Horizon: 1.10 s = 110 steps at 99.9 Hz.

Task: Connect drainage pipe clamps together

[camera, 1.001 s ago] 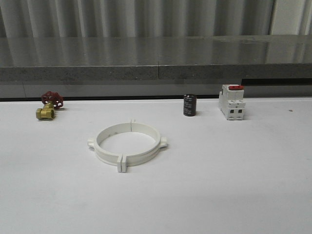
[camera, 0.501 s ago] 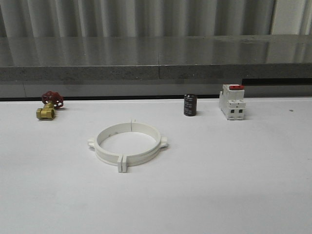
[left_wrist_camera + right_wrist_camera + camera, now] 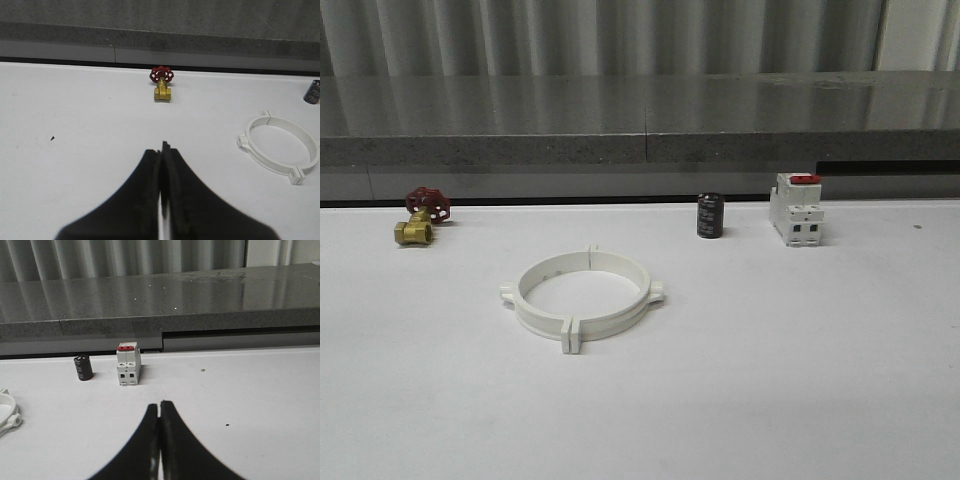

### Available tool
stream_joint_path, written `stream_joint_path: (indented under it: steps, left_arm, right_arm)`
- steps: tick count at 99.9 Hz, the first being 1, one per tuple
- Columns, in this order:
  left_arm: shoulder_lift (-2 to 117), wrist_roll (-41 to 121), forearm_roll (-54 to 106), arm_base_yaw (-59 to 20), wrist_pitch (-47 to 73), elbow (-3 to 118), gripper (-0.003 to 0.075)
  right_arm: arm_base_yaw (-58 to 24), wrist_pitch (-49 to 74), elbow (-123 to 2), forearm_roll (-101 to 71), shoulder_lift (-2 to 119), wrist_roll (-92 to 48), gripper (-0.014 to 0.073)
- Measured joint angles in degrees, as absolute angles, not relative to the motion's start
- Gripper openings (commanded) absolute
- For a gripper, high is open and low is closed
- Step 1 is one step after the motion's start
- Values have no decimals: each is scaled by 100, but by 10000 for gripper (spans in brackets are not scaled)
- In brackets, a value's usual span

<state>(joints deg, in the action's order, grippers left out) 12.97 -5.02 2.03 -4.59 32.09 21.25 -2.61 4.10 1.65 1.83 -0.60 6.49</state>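
The drainage pipe clamps [image 3: 582,297] lie on the white table as two white half-rings set together into one wide, low ring, their end tabs meeting at front and back. The ring also appears in the left wrist view [image 3: 280,147], and one tab of it peeks in at the edge of the right wrist view [image 3: 9,417]. My left gripper [image 3: 161,150] is shut with nothing in it, well short of the ring. My right gripper [image 3: 159,406] is shut too, holding nothing, with bare table around it.
A brass valve with a red handwheel [image 3: 420,215] stands at the back left. A black cylinder [image 3: 710,216] and a white breaker with a red switch [image 3: 796,210] stand at the back right. A grey ledge [image 3: 640,140] runs behind the table.
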Motion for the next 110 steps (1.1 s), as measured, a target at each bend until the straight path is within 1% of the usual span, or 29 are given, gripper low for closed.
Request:
stream_joint_path:
  steps: [36,43,55,62,82,90,94,100,110]
  left_arm:
    - [1295,-502,120,-459,3152,2048,-20]
    - [1285,-502,49,-459,2856,1911,-20]
    - [1136,-502,0,-459,1932,1555,-20]
    - [945,-502,0,-459,1590,1278,-20]
    - [69,-502,-235,-459,1221,369,-20]
    - [-26,-502,-345,-459,956,16,-20]
    - [-26,-513,-387,-459,901,16,-20]
    - [-26,-542,-432,-459,505,16,-20]
    - [-26,-589,-481,-459,373,16,-20]
  right_arm:
    - [-261,410,165,174,-60,649,-67]
    - [-261,410,165,174,-60,649,-67]
    - [-261,410,165,174,-60,649,-67]
    - [-261,410,165,174,-60,649,-67]
    - [-261,410,165,174,-60,649,-67]
    - [-261,398,165,174,-60,649,-67]
    - [-261,398,165,174,-60,649,-67]
    - [-261,398,165,174,-60,649,-67]
    - [-261,398,165,174,-68,649,-67]
